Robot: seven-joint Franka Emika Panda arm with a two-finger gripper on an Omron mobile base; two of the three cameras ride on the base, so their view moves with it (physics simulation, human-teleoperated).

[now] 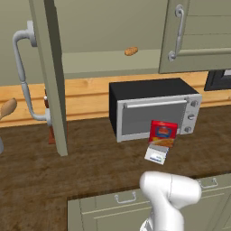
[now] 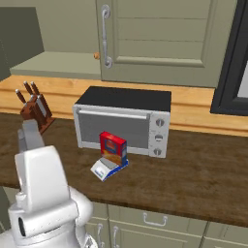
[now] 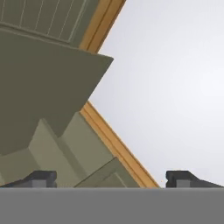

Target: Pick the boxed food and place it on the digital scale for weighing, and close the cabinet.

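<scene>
Red cardboard marks the boxed food (image 1: 163,134), which stands upright on the digital scale (image 1: 156,154) on the dark wooden counter (image 1: 90,167), just in front of the toaster oven (image 1: 153,108); judge the weighing step done. The gripper (image 3: 111,178) shows in the hand view with its two dark fingertips (image 3: 41,178) set wide apart and nothing between them, aimed up along olive cabinet panelling and a wooden edge. The cabinet (image 2: 160,38) has its right-hand door closed, while the left door (image 1: 49,76) stands swung out edge-on over the counter, its curved bar handle (image 1: 25,76) facing away from the opening. A small brown lump (image 1: 131,51) lies on the shelf inside. What remains for you is closing that door. Risks, as a judgement: a push landing near the hinge may stall; a sweep carried too low may strike the knife block (image 2: 34,110) or knock the box off the scale; fingertips may snag behind the handle.
</scene>
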